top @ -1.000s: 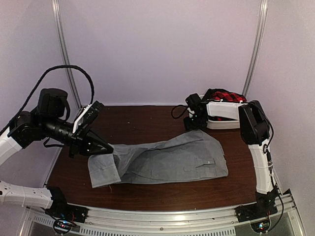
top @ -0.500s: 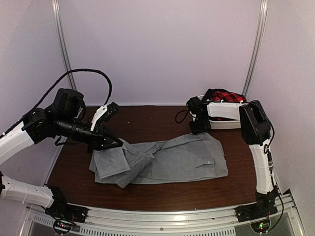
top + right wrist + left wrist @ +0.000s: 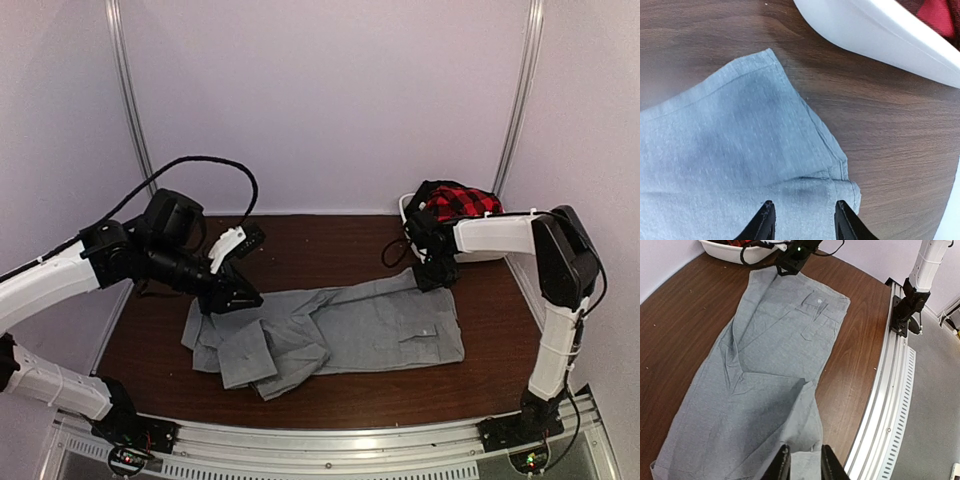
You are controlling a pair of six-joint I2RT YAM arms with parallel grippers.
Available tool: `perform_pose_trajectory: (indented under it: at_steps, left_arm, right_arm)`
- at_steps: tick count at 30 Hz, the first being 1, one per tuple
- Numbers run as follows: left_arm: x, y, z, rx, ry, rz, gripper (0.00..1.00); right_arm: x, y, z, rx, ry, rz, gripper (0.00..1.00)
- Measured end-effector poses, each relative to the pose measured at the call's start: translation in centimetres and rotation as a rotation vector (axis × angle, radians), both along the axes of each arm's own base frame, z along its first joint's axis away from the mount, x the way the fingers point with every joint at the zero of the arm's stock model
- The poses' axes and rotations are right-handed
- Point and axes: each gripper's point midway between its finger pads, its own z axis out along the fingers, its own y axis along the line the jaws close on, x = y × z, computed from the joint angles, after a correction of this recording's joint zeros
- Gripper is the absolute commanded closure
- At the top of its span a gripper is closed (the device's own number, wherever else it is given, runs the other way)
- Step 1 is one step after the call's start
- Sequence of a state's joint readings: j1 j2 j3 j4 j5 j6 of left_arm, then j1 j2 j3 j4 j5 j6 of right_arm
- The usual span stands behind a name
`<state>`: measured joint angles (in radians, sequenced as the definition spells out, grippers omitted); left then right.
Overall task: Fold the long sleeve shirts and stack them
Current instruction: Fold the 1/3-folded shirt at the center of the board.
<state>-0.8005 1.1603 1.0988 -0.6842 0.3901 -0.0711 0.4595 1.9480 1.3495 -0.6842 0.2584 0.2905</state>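
I read right gripper (image 3: 803, 206) apart at shirt (image 3: 730, 140) corner, left gripper (image 3: 805, 450) barely parted, grip unclear; snagged cloth could unfold.

The shirt (image 3: 340, 330) is soft, matt, light-grey woven cloth with a fine fleck and stitched hems. Under it, the table (image 3: 300, 250) is dark brown wood grain, smooth with a faint sheen. Just beyond the shirt's far right corner, a bin (image 3: 875, 30) of smooth, glossy white plastic holds red-and-black checked cloth (image 3: 462, 200). Nearer than the shirt runs a slotted, silvery metal rail (image 3: 330, 440).
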Motion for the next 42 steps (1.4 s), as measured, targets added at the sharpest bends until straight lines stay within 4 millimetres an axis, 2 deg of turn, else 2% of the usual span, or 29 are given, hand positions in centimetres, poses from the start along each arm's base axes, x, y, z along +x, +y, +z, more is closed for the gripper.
perform_pose_trajectory:
  at_steps: [5,9,11,12,14,16,17,19,23,29,34,42]
  left_arm:
    - [-0.9,-1.0,-2.4,0.002,0.078,-0.072,0.47]
    - [-0.5,-0.9,-3.0,0.005,0.093,-0.040,0.39]
    - [1.3,-0.1,-3.1,0.002,0.100,0.054,0.37]
    - [2.9,0.9,-3.4,-0.002,0.106,0.130,0.34]
    - [6.2,3.6,-4.6,-0.008,0.134,0.297,0.31]
    - [8.6,7.1,-7.1,0.014,0.180,0.477,0.29]
    - [9.1,8.7,-8.5,0.033,0.207,0.550,0.29]
    - [9.2,10.3,-10.6,0.065,0.247,0.637,0.29]
    - [9.2,11.6,-13.5,0.097,0.298,0.739,0.29]
    - [10.4,13.0,-16.7,0.103,0.361,0.840,0.29]
    - [10.9,13.3,-18.0,0.116,0.379,0.868,0.33]
    - [12.6,14.4,-18.8,0.055,0.403,0.898,0.54]
  right_arm:
    - [-0.3,0.4,1.4,0.060,-0.054,-0.003,0.57]
    - [0.0,1.3,1.2,0.116,-0.070,0.001,0.56]
    - [0.0,1.6,1.2,0.135,-0.080,0.006,0.55]
    - [0.0,1.8,1.3,0.145,-0.087,0.011,0.54]
    - [-0.1,2.1,1.7,0.169,-0.104,0.019,0.53]
    - [0.0,2.3,2.6,0.188,-0.127,0.027,0.53]
    - [0.0,2.5,3.2,0.202,-0.142,0.032,0.53]
    - [0.3,2.8,4.4,0.226,-0.176,0.041,0.53]
    - [0.8,3.3,5.8,0.258,-0.222,0.059,0.53]
    - [0.4,3.6,5.0,0.267,-0.207,0.080,0.53]
    - [0.0,3.6,4.3,0.270,-0.189,0.088,0.52]
    - [-0.3,3.8,3.9,0.286,-0.179,0.096,0.52]
